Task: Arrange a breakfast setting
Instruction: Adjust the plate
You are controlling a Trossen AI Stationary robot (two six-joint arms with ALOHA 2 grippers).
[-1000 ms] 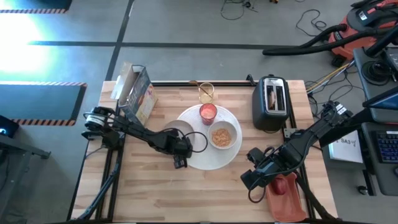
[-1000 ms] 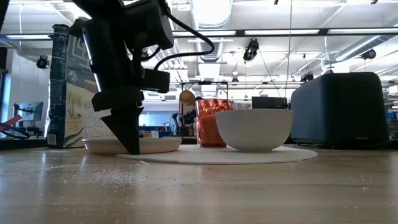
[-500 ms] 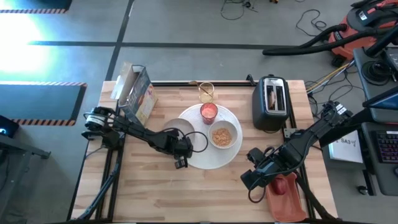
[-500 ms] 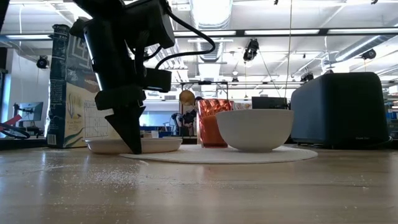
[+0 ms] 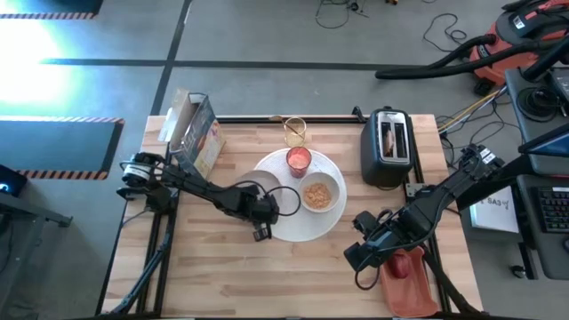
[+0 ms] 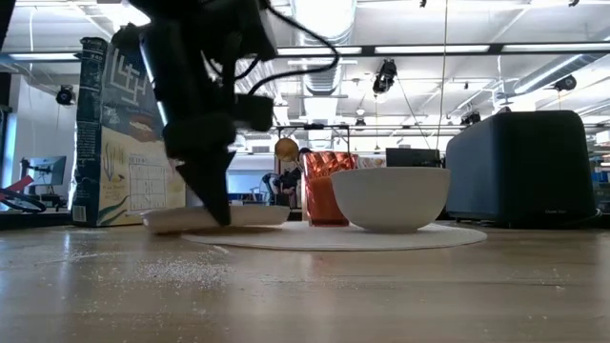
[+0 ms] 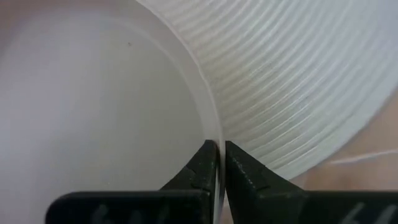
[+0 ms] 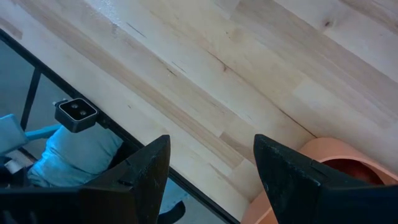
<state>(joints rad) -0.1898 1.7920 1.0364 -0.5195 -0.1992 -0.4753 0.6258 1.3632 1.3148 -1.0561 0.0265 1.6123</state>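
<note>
The left gripper (image 5: 259, 216) is clamped shut on the rim of a small shallow white dish (image 6: 214, 217), its 2 fingers (image 7: 202, 176) pinching the thin edge from either side. That dish sits just left of the large round white plate (image 5: 289, 229) near the table's (image 5: 293, 284) middle, and in the low view its right side looks slightly lifted off the wood.

On the plate stand the small white bowl (image 5: 318, 195), filled with tan cereal, and the small red cup (image 5: 297, 161) on its far side. The clear glass (image 5: 294, 132) stands farther back, off the plate.

A cereal box (image 5: 197, 133) stands at the far left corner, and a black toaster (image 5: 389, 146) at the far right with a slice in its slot.

The right gripper (image 5: 366, 253) waits at the near right edge of the table with its 2 fingers (image 8: 143, 171) spread apart, holding nothing, beside an orange-red item (image 8: 336, 168).
</note>
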